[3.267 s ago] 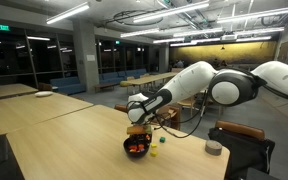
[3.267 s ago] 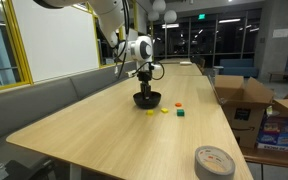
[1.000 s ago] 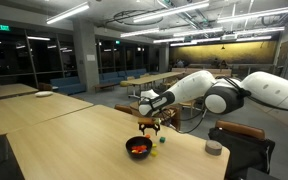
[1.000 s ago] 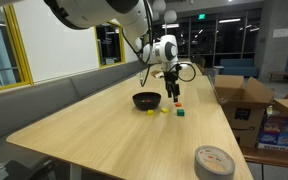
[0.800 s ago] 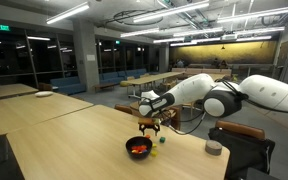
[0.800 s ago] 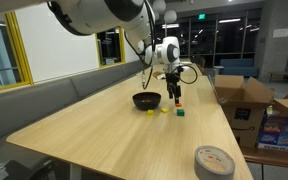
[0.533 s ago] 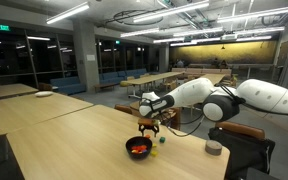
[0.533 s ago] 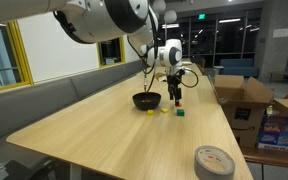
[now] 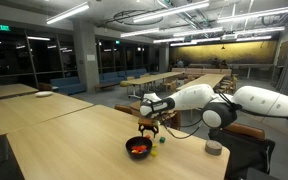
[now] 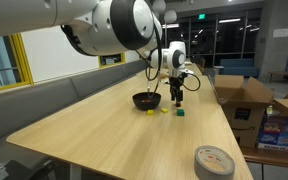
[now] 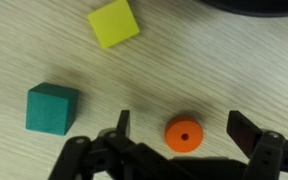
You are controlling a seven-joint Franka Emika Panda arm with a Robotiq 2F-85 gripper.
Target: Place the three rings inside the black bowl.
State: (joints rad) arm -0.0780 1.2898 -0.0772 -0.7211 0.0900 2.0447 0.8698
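An orange ring [image 11: 184, 134] with a small centre hole lies flat on the wooden table [image 11: 44, 50]. My gripper [image 11: 180, 122] is open above it, one finger on each side and neither touching it. The black bowl [image 10: 147, 100] stands just beside the gripper [image 10: 177, 97]; only its dark rim [image 11: 254, 6] shows in the wrist view. In an exterior view, the bowl [image 9: 137, 148] holds something red-orange, with the gripper [image 9: 151, 128] low over the table next to it. A yellow square piece [image 11: 114, 22] and a teal cube [image 11: 52, 107] lie close by.
A grey tape roll [image 10: 214, 160] sits near the table's near corner and also shows in an exterior view as a short grey cylinder [image 9: 214, 148]. Cardboard boxes [image 10: 246, 98] stand off the table's side. Small yellow [image 10: 151, 111] and green [image 10: 181, 113] pieces lie by the bowl.
The gripper has come down beside the bowl towards the table and now straddles the orange ring. Its jaws opened wider. The bowl and loose pieces have not moved.
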